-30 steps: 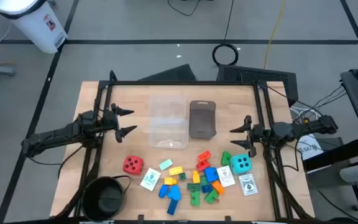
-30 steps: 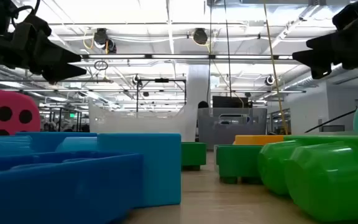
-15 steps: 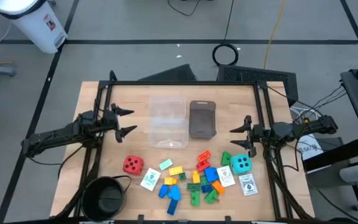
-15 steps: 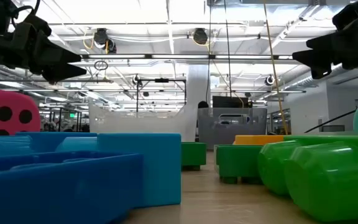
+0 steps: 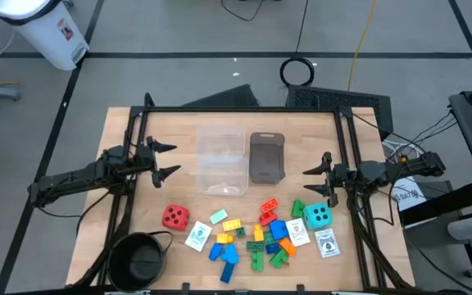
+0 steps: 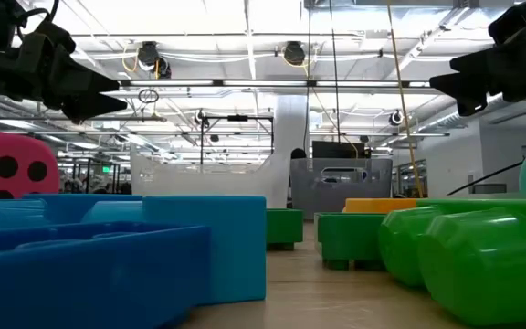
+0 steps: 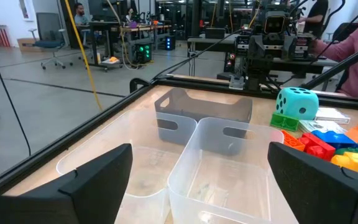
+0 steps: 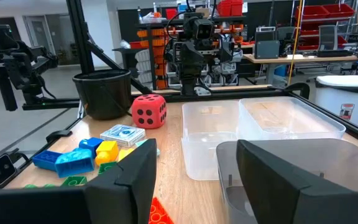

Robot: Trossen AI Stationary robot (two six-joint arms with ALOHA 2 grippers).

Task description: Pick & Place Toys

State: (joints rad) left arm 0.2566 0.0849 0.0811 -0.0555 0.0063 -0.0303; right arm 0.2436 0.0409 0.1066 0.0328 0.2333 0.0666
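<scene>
Left gripper [image 5: 167,160] sits at left-centre of the high view, fingers spread wide, nothing between them, pointing at the clear tubs. Right gripper [image 5: 314,182] at right-centre, fingers parted about halfway, also empty, just above the toy pile.

Biggest to smallest:
- Table [image 5: 179,123]: wood top, black frame, fills the middle of the frame.
- Two clear tubs [image 5: 222,162], touching, stacked one above the other in frame at centre; grey tray [image 5: 267,157] just beside them on the right.
- Black bowl [image 5: 140,260] at lower left, partly over the table edge.
- Teal die [image 5: 318,216] at lower right, right end of the pile; red die [image 5: 174,217] lower left of centre, apart from the rest.
- Small bricks [image 5: 262,238] (blue, yellow, green, orange, red) clustered loosely at bottom centre, between the two dice.
- White green-printed cards [image 5: 328,243]: one at lower right under the teal die, others scattered in and left of the pile.

All toys lie on the table; none in the tubs or tray.
</scene>
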